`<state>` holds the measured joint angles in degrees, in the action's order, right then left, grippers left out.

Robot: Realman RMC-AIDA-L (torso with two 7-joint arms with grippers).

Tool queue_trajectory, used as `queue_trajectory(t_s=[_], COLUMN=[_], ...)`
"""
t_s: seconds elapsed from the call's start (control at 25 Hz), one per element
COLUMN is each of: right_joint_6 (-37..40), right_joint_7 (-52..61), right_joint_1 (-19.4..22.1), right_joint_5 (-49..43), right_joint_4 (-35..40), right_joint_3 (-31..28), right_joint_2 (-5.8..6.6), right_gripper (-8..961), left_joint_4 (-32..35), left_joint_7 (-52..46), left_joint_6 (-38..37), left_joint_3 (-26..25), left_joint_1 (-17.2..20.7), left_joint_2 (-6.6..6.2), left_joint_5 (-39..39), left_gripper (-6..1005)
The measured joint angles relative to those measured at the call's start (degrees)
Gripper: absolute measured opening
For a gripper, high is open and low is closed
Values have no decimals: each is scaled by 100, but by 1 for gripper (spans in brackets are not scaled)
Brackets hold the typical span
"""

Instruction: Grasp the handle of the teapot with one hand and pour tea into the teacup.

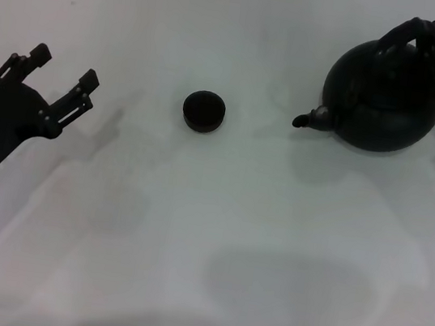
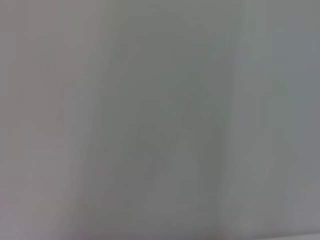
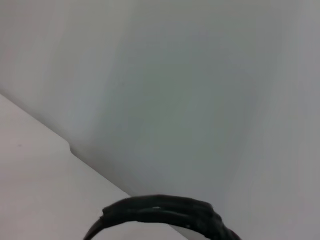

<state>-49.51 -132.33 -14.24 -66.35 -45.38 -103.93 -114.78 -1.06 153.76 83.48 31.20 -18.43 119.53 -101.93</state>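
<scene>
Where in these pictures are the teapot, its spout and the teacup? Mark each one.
teapot point(image 1: 387, 94), head view, on its round black belly.
spout point(image 1: 312, 118), head view, on the short spout pointing toward the cup.
teacup point(image 1: 204, 111), head view, on its dark top opening.

Teapot point(image 1: 383, 94): big round matte black pot, upright on the white table, right under my right claw point(image 1: 433, 35). Short spout points toward my left claw point(image 1: 60, 74). Handle point(image 1: 409, 34): thick black ribbed hoop arched over the top, at my right claw's fingers. Teacup point(image 1: 204, 111): small, dark, round, no handle, upright, between both claws.
</scene>
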Motion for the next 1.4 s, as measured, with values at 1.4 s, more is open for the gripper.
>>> queue_trajectory(t_s=[1.4], right_joint_6=[-418], right_joint_7=[-186], right_joint_1=[130], right_joint_5=[-55], right_joint_4=[455], right_joint_3=[-777], right_joint_2=[92], right_gripper=[425], left_joint_4=[-47], left_joint_7=[5], left_joint_6=[5], left_joint_3=[-71], left_joint_1=[-48], left_joint_2=[-10], left_joint_5=[-31], left_gripper=[847])
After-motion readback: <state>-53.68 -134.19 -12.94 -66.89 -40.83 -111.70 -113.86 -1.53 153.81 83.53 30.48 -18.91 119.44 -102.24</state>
